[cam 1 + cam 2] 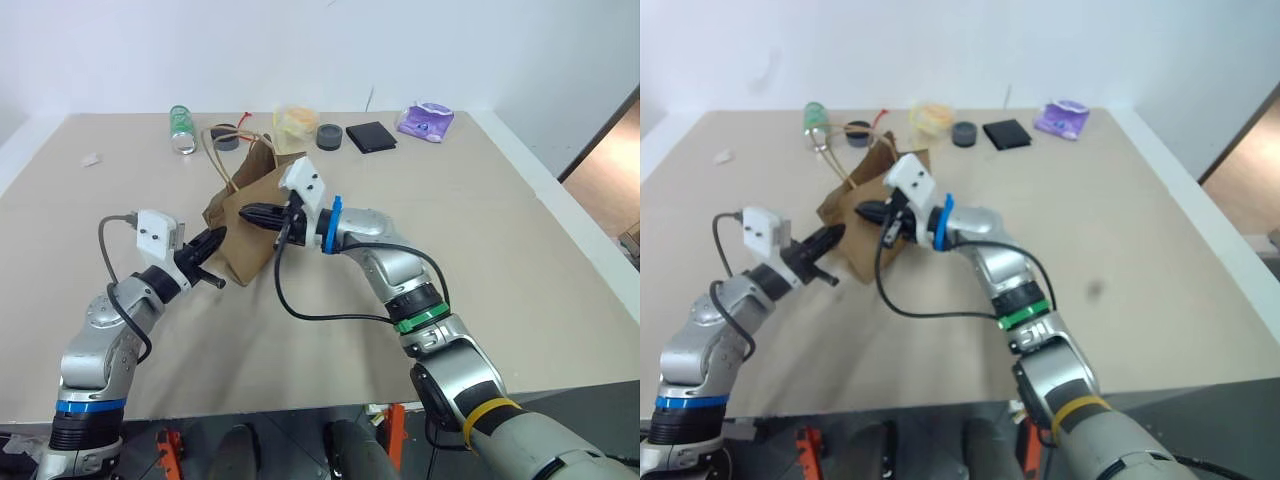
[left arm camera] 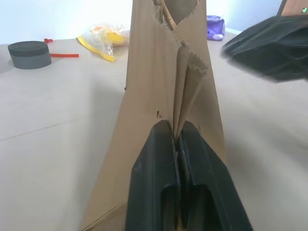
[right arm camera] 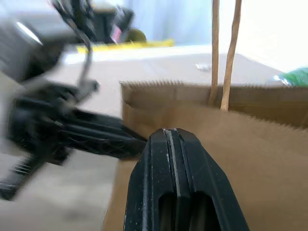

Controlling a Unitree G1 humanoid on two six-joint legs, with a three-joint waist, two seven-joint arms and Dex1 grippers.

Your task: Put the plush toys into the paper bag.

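Note:
The brown paper bag (image 1: 252, 250) stands crumpled near the table's middle, its tan cord handles (image 1: 216, 152) trailing toward the back. My left gripper (image 1: 220, 236) is at the bag's left side. In the left wrist view it (image 2: 177, 127) is shut on the bag's folded side crease (image 2: 185, 82). My right gripper (image 1: 250, 212) reaches in from the right. It (image 3: 171, 132) is shut, its tips against the bag's front wall (image 3: 269, 144); I cannot tell whether paper is pinched. No plush toys are in sight.
Along the table's back edge lie a green bottle (image 1: 182, 128), a black tape roll (image 1: 225, 137), a yellowish plastic bag (image 1: 295, 120), a grey roll (image 1: 329, 136), a black square (image 1: 370, 136) and a purple packet (image 1: 425, 121). A white scrap (image 1: 92, 159) lies far left.

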